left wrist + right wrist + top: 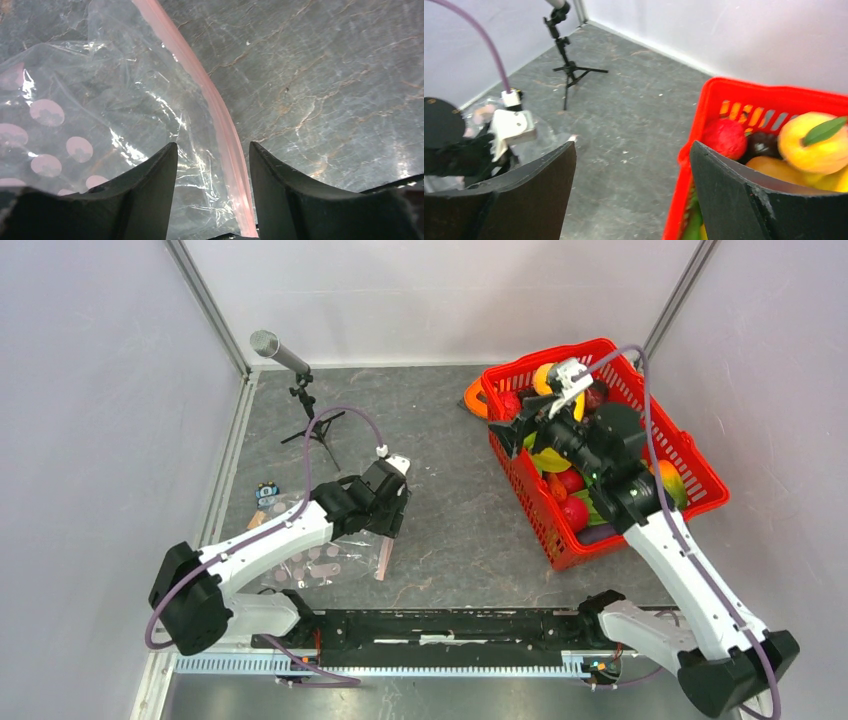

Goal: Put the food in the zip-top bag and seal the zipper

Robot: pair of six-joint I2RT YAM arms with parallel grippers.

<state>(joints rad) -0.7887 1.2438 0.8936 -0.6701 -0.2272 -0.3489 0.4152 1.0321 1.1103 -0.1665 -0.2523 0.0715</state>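
The zip-top bag (318, 562) lies flat on the grey floor at the left, clear with pale round dots (47, 112). Its pink zipper (216, 107) runs along the right edge (383, 558). My left gripper (388, 520) hangs low over that edge, open. In the left wrist view the zipper strip passes between the two black fingers (150, 185), close to the right one, with a gap on both sides. The food (572, 482) sits piled in the red mesh basket (668, 440). My right gripper (518, 430) is open and empty over the basket's left rim (691, 150). A red piece (724, 137) and a yellow-orange fruit (811, 142) lie beside its right finger.
A microphone on a small tripod (300, 380) stands at the back left. A flat orange ring (474, 398) lies behind the basket's left corner. A small blue object (266, 492) rests by the left wall. White walls close in on three sides.
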